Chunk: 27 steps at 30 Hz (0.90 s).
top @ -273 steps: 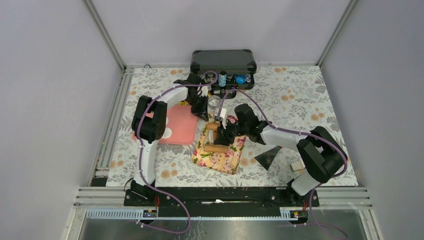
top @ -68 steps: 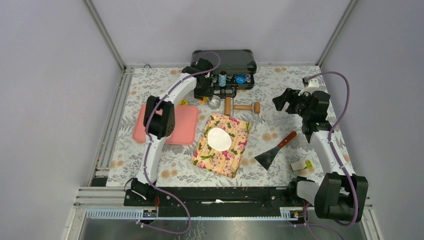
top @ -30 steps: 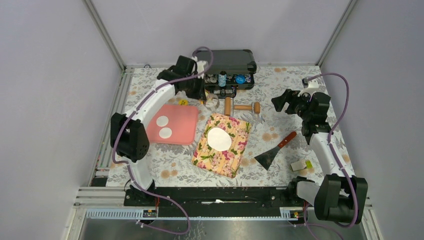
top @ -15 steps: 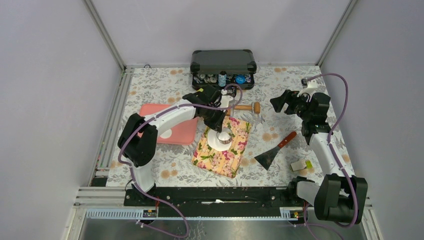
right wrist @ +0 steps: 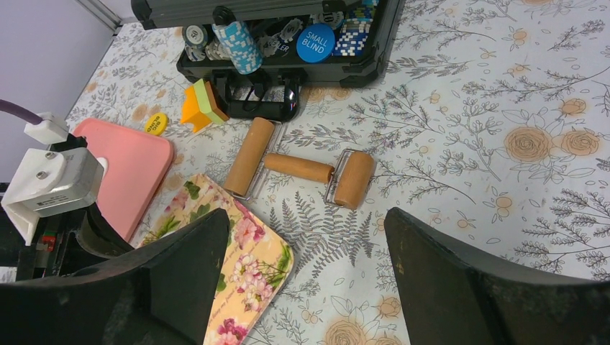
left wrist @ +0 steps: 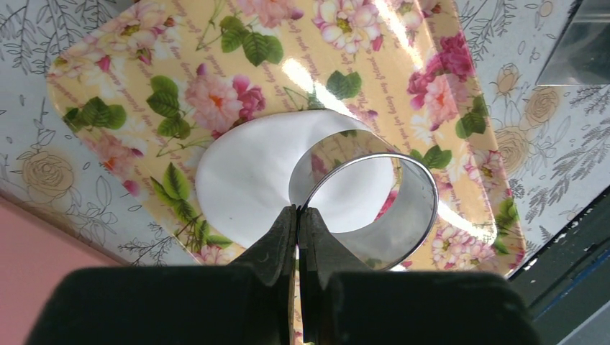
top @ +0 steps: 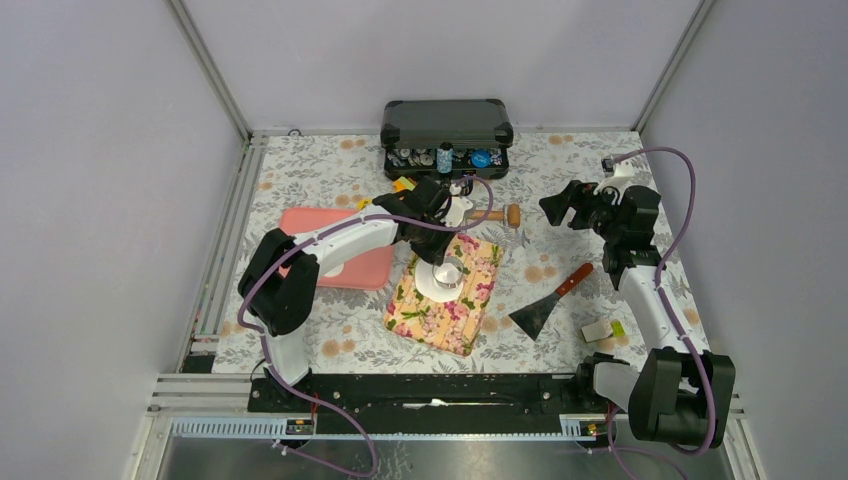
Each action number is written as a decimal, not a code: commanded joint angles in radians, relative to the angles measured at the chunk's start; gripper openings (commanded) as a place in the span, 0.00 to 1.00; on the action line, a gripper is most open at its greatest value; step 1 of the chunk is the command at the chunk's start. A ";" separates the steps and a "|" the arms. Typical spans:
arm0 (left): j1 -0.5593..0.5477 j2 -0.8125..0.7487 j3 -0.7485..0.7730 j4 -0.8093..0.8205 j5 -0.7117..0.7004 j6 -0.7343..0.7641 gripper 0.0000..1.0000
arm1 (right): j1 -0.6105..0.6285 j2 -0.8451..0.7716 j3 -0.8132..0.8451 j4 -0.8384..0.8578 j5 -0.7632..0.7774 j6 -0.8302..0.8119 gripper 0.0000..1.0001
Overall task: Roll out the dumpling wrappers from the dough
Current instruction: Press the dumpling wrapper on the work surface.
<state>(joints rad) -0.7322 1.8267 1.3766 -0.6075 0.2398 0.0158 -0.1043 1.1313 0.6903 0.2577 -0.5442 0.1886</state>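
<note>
- L gripper (left wrist: 297,215), centre frame: clamped tight on wall of silver ring cutter (left wrist: 406,230), poised over dumpling wrapper (left wrist: 244,180).
- Wrapper: flat white disc on floral tray (left wrist: 144,86), mid-bench (top: 590,180).
- R gripper (right wrist: 306,215), right of frame: jaws wide apart, holding nothing.
- Wooden roller (right wrist: 298,167) lies btwn tray & black case (top: 446,122).

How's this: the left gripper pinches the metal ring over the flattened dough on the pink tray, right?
Wrong surface. The left gripper pinches the metal ring over the flattened dough on the floral board, not the pink tray; see the left wrist view.
</note>
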 commanded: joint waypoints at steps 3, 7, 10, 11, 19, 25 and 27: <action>-0.008 -0.004 0.004 0.003 -0.046 0.034 0.00 | -0.003 -0.018 0.001 0.046 -0.028 0.007 0.86; -0.009 -0.004 0.007 -0.005 -0.025 0.045 0.00 | -0.003 -0.018 -0.001 0.046 -0.028 0.005 0.86; -0.014 -0.004 0.009 -0.022 -0.006 0.060 0.00 | -0.003 -0.017 -0.001 0.046 -0.028 0.005 0.86; -0.015 0.000 0.013 -0.033 -0.008 0.067 0.00 | -0.003 -0.017 -0.001 0.046 -0.029 0.005 0.86; -0.022 0.020 0.024 -0.063 0.012 0.083 0.00 | -0.004 -0.015 -0.002 0.046 -0.030 0.005 0.86; -0.035 0.038 0.024 -0.044 -0.001 0.071 0.00 | -0.005 -0.017 -0.001 0.046 -0.030 0.006 0.86; -0.035 0.040 0.025 -0.039 -0.003 0.067 0.00 | -0.005 -0.016 -0.001 0.046 -0.030 0.007 0.86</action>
<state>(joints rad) -0.7597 1.8648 1.3766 -0.6739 0.2279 0.0807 -0.1051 1.1313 0.6884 0.2604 -0.5446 0.1909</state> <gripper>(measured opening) 0.021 0.860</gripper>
